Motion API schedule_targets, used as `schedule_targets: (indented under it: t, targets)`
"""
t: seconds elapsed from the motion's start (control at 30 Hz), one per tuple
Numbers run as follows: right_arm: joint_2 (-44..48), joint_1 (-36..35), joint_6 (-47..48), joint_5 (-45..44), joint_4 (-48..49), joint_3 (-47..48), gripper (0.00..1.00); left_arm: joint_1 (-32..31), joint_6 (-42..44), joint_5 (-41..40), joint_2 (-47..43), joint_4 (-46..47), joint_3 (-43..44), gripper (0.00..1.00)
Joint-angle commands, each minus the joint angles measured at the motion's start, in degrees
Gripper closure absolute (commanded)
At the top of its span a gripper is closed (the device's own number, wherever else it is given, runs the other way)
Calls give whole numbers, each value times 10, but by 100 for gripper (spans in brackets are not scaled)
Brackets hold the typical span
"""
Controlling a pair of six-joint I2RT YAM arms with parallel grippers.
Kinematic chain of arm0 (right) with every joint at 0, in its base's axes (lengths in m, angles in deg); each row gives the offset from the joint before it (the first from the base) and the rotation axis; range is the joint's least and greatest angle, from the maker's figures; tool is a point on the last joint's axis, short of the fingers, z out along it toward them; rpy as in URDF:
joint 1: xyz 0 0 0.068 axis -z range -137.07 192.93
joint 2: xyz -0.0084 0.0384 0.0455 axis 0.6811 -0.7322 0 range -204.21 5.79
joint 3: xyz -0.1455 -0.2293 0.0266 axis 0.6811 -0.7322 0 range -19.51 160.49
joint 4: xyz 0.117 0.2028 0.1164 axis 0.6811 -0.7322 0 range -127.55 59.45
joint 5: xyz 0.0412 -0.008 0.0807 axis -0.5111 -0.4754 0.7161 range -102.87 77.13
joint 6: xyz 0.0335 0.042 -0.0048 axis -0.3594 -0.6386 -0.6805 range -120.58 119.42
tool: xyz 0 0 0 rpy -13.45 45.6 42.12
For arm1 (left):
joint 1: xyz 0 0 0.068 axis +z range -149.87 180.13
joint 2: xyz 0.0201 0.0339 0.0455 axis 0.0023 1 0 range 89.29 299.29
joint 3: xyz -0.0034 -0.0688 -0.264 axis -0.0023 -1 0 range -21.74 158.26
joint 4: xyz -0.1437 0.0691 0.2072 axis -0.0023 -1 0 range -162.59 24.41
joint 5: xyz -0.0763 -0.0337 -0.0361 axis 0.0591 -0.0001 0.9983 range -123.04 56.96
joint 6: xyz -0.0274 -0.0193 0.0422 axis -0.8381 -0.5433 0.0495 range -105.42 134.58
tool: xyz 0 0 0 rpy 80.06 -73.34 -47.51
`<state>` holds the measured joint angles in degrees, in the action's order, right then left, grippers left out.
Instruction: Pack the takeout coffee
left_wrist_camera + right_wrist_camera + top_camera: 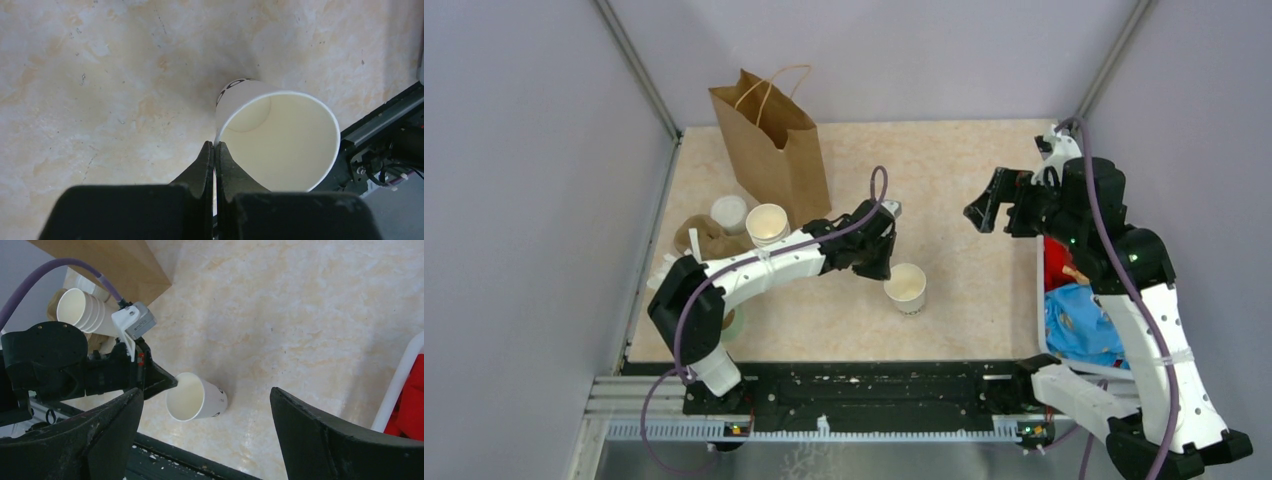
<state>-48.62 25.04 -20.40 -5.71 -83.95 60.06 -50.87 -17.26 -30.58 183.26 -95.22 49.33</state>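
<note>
No lidded takeout coffee shows in any view. A lidless cream paper cup (907, 287) is at the table's middle front. My left gripper (886, 272) is shut on its rim, one finger inside and one outside, as the left wrist view shows (215, 145) with the cup (280, 140) open and empty. The cup (196, 397) also shows in the right wrist view. My right gripper (977, 212) is open and empty, raised over the table to the cup's right (206, 392). A brown paper bag (774, 150) stands upright at the back left.
A stack of lidless cream cups (767, 224) and a round white lid (729, 212) sit beside the bag, with a brown molded-pulp cup carrier in front. A white bin (1036, 300) with red and blue items stands at the right edge. A black rail runs along the front.
</note>
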Motion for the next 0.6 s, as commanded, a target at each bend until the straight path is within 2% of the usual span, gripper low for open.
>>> schedule_targets:
  t: [0.0, 0.2, 0.27, 0.3, 0.4, 0.43, 0.5, 0.57]
  targets:
    - [17, -6, -14, -11, -3, -6, 3, -15, 4, -36, 12, 49, 15, 100]
    - [22, -5, -16, -10, -6, -11, 3, -24, 2, -60, 16, 21, 31, 100]
    - [22, -6, -16, -10, -3, -15, 3, -24, 15, -76, -2, 21, 29, 83]
    - [21, -6, -16, -7, 0, -19, 3, -23, 18, -79, -9, 20, 31, 80]
    - [17, -6, -18, 5, 10, -28, 3, -23, 22, -77, -24, 25, 33, 84]
    - [14, -6, -19, 7, 11, -30, 3, -23, 21, -74, -22, 26, 35, 75]
    - [10, -6, -19, 13, 15, -30, 3, -23, 18, -71, -15, 8, 49, 45]
    - [7, -6, -18, 15, 16, -29, 3, -23, 10, -71, -17, -9, 64, 38]
